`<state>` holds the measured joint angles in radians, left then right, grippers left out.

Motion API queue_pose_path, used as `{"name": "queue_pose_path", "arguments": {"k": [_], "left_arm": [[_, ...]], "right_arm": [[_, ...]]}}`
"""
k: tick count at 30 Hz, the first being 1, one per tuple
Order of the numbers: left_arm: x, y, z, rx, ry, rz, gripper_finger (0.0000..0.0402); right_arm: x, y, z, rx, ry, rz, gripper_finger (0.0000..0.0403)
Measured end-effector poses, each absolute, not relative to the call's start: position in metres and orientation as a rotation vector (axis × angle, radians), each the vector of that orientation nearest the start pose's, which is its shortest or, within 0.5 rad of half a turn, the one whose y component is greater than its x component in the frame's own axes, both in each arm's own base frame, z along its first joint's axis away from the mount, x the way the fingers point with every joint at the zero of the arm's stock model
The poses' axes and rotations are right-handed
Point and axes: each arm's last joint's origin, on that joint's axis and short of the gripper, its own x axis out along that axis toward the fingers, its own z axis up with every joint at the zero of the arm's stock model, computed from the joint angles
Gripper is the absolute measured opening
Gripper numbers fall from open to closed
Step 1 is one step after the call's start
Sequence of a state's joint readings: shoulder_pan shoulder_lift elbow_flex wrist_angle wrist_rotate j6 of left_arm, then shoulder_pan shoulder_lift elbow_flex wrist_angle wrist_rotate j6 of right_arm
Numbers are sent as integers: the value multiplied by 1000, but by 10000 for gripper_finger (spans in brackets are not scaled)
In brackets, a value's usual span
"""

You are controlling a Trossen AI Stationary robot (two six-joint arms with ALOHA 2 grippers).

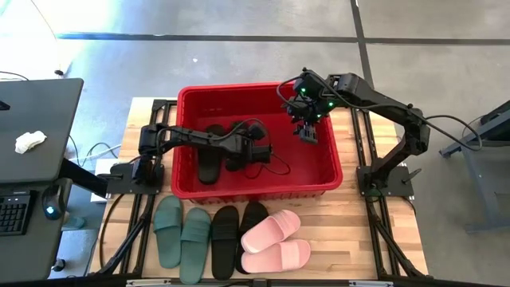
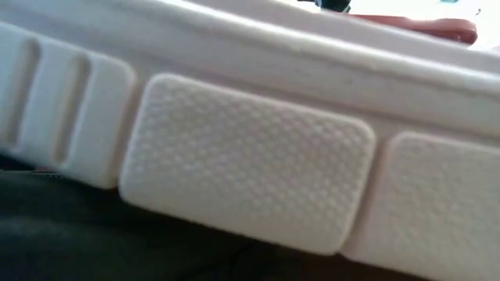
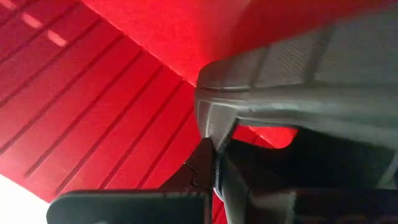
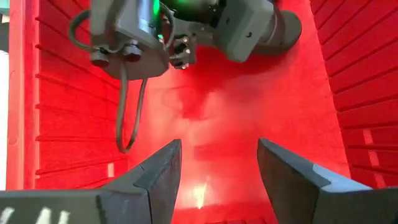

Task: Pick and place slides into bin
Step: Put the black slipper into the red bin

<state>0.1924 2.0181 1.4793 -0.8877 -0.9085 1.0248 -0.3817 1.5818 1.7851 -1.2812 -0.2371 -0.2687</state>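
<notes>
A robotics lab or workshop: a butcher-block table point(image 1: 351, 231) on a black aluminium frame stands on bare concrete floor point(image 1: 239, 68), with a dark computer desk point(image 1: 36, 135) and keyboard point(image 1: 14, 215) right beside it, next to the left arm's base.

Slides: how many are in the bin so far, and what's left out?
Two black slides are in the red bin. The left tool is down inside it, shut on a black slide's edge, so that one isn't released yet. The right tool hangs open over the bin's far right side, empty. Left on the table: the green pair, the black pair and the pink pair.
</notes>
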Motion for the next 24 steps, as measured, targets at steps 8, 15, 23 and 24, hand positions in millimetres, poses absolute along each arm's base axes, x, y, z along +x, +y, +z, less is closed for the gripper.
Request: {"name": "queue_pose_path", "arguments": {"k": [8,15,23,24], "left_arm": [[376,95,180,1288,1811,74,23],[377,94,178,1240,1776,10,78],[377,94,178,1234,1773,6,160],[377,94,178,1236,1774,6,168]], "right_arm": [[277,-104,391,83,1031,9,199],[277,-104,391,70,1030,17,199],[277,-104,391,60,1030,23,199],[277,-104,391,60,1030,23,199]]}}
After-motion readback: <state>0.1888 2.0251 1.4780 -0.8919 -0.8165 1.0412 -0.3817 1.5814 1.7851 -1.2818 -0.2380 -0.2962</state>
